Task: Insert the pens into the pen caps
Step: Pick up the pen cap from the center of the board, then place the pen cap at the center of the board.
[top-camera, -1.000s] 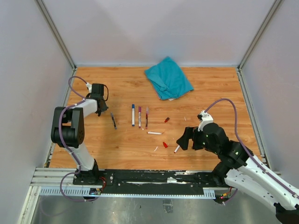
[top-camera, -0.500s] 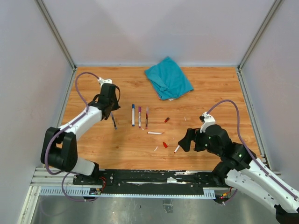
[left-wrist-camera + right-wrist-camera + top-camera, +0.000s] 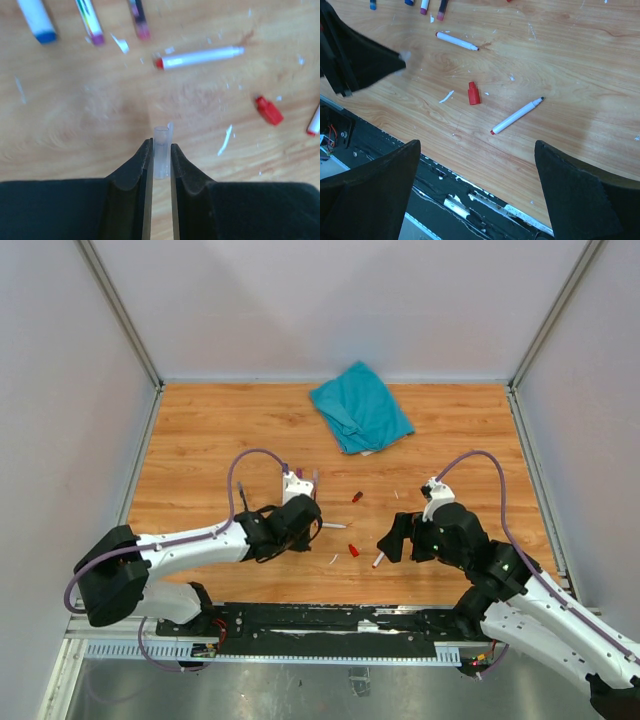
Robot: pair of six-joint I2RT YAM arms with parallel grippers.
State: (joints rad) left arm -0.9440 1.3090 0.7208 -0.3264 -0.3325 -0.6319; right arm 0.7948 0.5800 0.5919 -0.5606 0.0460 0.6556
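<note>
Where the left arm lies low across the tabletop (image 3: 200, 440), its left fingers (image 3: 140, 170) are pinched narrow on a short pale tube (image 3: 161, 157) that stands up between them; I cannot tell whether it is a pen end or a cap. Beyond those fingers three pens lie side by side, a blue-tipped pen (image 3: 37, 20), a purple-tipped pen (image 3: 90, 22) and a dark pen with a pinkish end (image 3: 138, 20). From above, the arm's wrist covers most of that row, with only the far ends showing. Just right of the row a red-tipped pen (image 3: 197, 56) lies crosswise, apart from the others. White scraps dot the wood around it, the largest a curved sliver (image 3: 225, 140). Further right a red cap (image 3: 269, 110) lies on its side, with a second red cap (image 3: 357, 497) farther back on the tabletop. Near the first cap, but not touching it, lies another white pen (image 3: 516, 116), slanted and uncapped. The right fingers (image 3: 370, 190) are spread wide and hold nothing, hanging above that pen and cap. Well behind everything, a crumpled teal cloth (image 3: 360, 405) sits near the back edge.
</note>
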